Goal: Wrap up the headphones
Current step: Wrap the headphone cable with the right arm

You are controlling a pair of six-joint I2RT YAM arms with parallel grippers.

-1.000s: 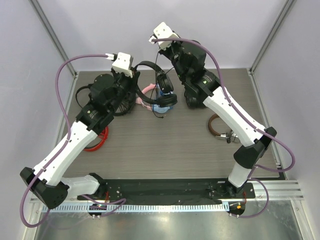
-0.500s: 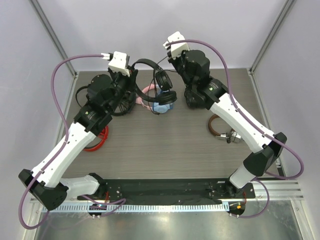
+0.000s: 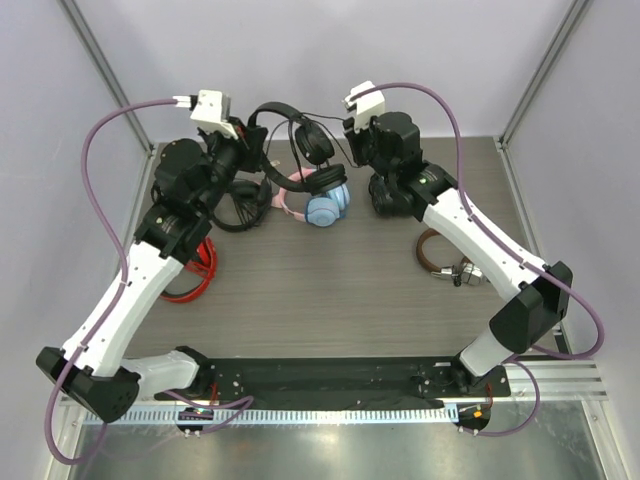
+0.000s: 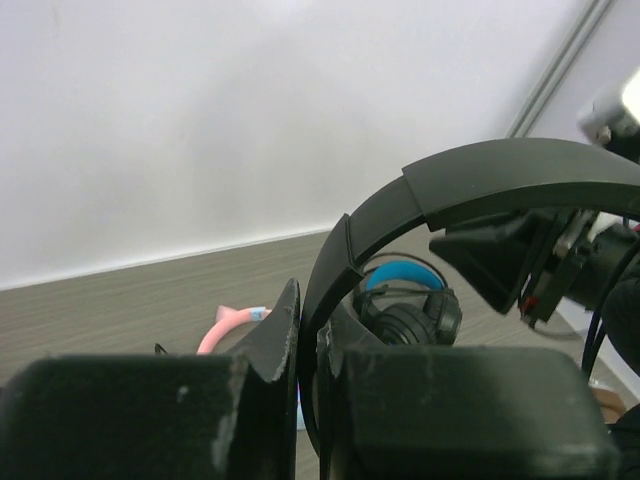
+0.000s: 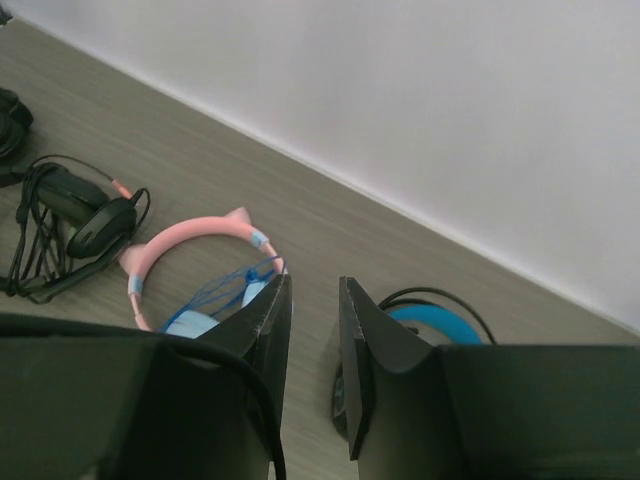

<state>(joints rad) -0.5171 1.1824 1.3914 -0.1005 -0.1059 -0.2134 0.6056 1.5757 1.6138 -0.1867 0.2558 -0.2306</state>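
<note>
The left wrist view showed the left gripper [image 4: 312, 325] pinching the headband of the headphones [image 3: 316, 147], which hung aloft by the back wall. The right wrist view showed the right gripper [image 5: 314, 290] slightly spread and empty, angled down above the pink pair [image 5: 190, 238]. Both arms stretched far back, with bare counter [image 3: 330, 290] open in front of them.

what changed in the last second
The left gripper, shut on the black headphones at the headband, swung them to the left. The right gripper moved down, jaws slightly apart and empty. The pink-and-blue headphones stayed put.
</note>
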